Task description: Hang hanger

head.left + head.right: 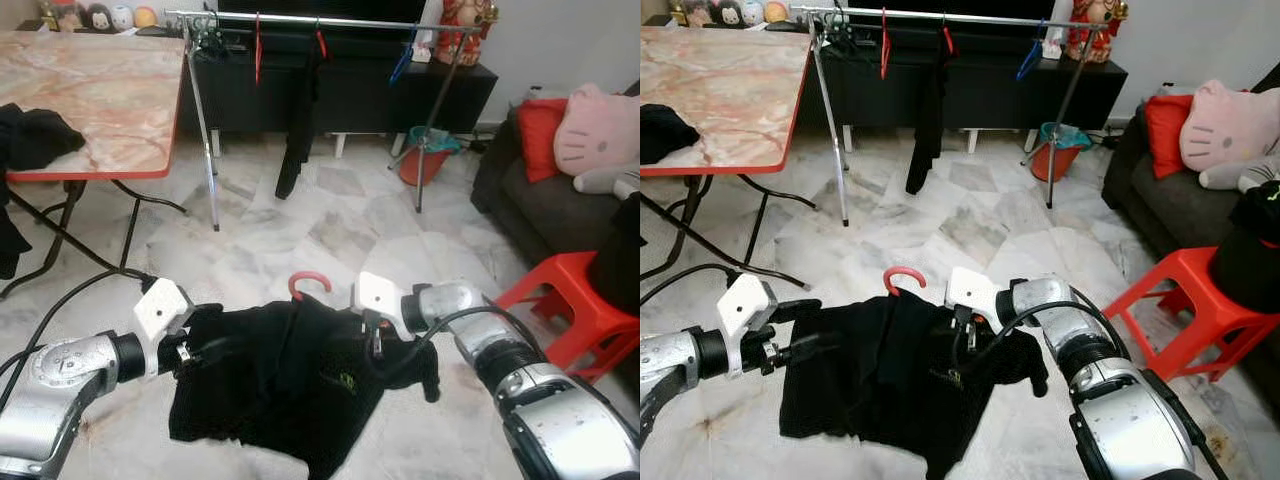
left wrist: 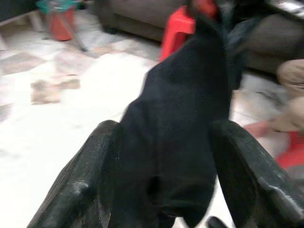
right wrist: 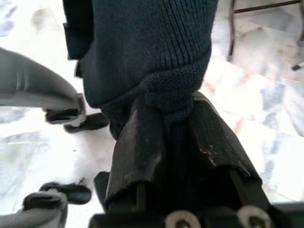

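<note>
silver arms (image 1: 60, 375), white wrists, black fingers (image 2: 80, 185).

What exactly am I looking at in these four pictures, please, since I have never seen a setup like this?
This is a wheeled robot with two silver arms, each ending in black jaws. The two wide pictures come from its head camera, looking down and forward. The two close pictures come from cameras on its wrists.

Between its arms it holds up a black garment on a red hanger. The left gripper has cloth between its fingers. The right gripper is clamped on knitted fabric.

Ahead stands a clothes rail with a few hangers and a dark garment on it. A marble-topped table stands left, a red stool and a sofa right.
</note>
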Robot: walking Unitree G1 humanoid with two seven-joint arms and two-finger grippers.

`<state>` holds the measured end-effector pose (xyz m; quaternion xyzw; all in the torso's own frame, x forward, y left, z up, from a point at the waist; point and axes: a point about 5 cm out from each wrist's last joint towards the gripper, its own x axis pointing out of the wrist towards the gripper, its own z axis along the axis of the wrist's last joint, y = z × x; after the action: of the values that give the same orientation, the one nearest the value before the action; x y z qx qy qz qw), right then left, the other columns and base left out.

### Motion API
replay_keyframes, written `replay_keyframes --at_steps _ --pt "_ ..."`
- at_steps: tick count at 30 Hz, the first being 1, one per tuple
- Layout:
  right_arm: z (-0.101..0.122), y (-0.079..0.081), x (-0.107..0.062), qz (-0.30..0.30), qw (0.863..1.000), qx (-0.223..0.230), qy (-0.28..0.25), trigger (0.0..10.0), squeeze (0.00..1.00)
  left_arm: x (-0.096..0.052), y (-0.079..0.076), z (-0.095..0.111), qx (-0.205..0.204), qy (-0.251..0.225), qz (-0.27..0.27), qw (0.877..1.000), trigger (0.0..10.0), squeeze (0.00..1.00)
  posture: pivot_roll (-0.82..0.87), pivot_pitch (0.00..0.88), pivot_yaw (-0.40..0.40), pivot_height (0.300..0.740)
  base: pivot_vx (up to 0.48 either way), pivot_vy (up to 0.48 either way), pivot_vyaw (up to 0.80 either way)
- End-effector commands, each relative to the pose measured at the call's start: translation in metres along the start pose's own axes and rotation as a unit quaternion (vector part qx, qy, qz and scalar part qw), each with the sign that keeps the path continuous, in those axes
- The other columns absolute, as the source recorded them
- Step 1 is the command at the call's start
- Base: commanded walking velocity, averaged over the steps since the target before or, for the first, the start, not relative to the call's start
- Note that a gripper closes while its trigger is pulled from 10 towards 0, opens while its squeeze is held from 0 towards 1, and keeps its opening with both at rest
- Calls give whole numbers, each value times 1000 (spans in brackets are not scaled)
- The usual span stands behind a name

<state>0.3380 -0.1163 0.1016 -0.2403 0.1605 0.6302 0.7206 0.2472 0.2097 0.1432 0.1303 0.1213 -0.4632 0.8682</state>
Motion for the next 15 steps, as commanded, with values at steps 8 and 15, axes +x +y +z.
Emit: replay_keyframes --at_steps 8,15 --pt "11 -2 -8 40 998 -28 -28 10000 0 1 -3 -11 17 56 -27 998 10000 0 183 43 -137 740 0 0 0" --pt "7 4 -7 88 995 -36 -12 10000 0 9 0 -6 22 43 -18 999 10000 0 185 35 -146 740 0 0 0"
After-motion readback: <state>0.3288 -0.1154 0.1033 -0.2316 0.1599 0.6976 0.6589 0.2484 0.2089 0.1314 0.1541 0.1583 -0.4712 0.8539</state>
